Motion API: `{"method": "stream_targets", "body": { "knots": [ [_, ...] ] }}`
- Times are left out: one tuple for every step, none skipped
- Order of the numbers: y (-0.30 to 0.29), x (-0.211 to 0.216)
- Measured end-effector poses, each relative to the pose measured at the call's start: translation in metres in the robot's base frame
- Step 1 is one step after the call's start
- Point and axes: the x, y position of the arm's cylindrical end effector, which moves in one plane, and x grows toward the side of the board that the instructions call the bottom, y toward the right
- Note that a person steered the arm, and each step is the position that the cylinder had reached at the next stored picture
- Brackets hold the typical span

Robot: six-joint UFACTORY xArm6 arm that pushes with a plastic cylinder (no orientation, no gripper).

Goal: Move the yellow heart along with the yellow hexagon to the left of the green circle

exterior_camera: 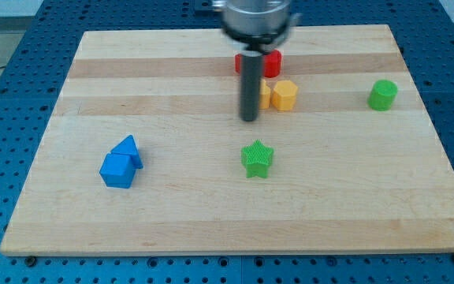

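Observation:
The yellow hexagon (285,95) sits right of centre in the upper half of the board. Touching its left side is another yellow block (265,95), partly hidden by the rod, so I cannot make out its heart shape. The green circle (383,95) stands well to the view's right, apart from them. My tip (249,118) is just left of and slightly below the yellow pair, close to the hidden block; contact cannot be told.
A red block (271,63) lies just above the yellow pair, partly behind the rod. A green star (257,159) is below my tip. A blue triangle (128,148) and a blue block (117,170) touch at the lower left.

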Motion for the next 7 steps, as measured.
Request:
{"method": "stream_targets", "body": {
  "knots": [
    [-0.012,-0.033],
    [0.010,-0.051],
    [0.055,-0.040],
    [0.073,-0.041],
    [0.053,-0.041],
    [0.038,-0.029],
    [0.050,-0.003]
  ]
}}
